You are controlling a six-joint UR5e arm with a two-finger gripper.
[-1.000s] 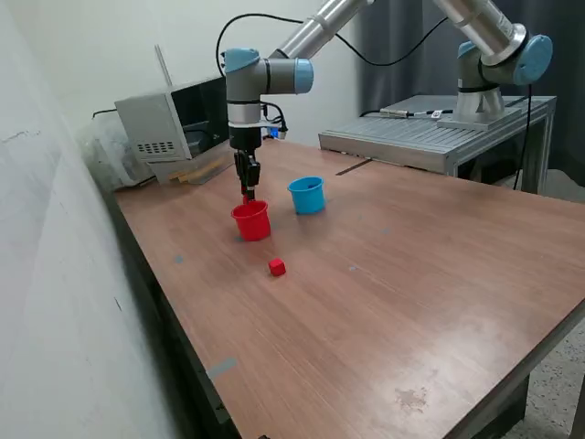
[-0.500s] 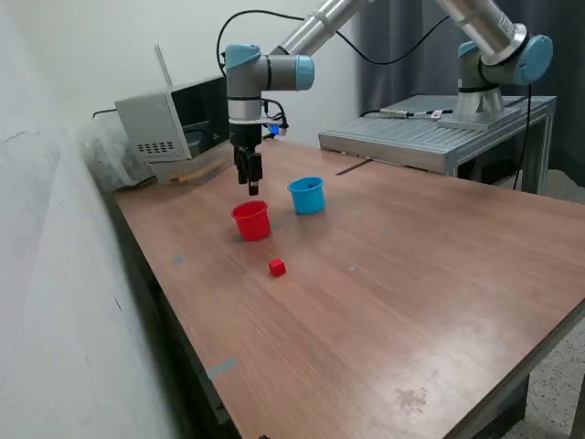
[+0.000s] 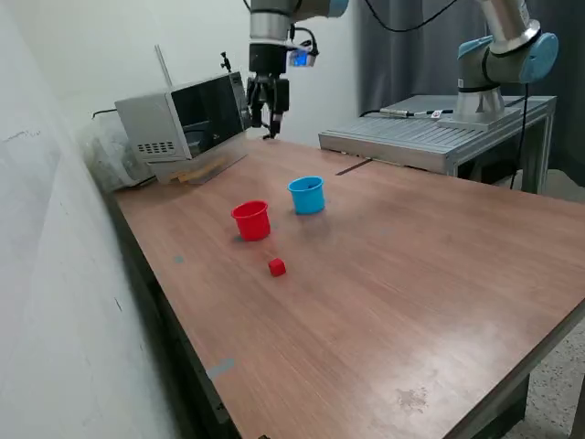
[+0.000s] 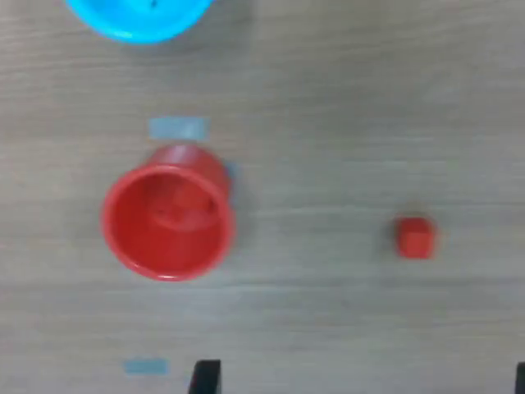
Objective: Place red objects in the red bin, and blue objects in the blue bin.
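The red bin, a small red cup, stands upright on the wooden table. Beside it, toward the exterior view's right, is the blue bin, a light-blue cup. One red cube lies on the table in front of the red bin. A reddish shape shows inside the red bin, too blurred to name. No blue cubes are in view. My gripper hangs high above the table near the red bin and the cube, open and empty; two fingertips show at the wrist picture's edge.
A grey box-like appliance sits at the table's back corner. A metal bench with a second arm stands behind. A wall runs along the exterior view's left. Small tape patches mark the wood.
My gripper rose from just over the red bin's rim, up and toward the exterior camera. The loose red cube and both cups stayed put.
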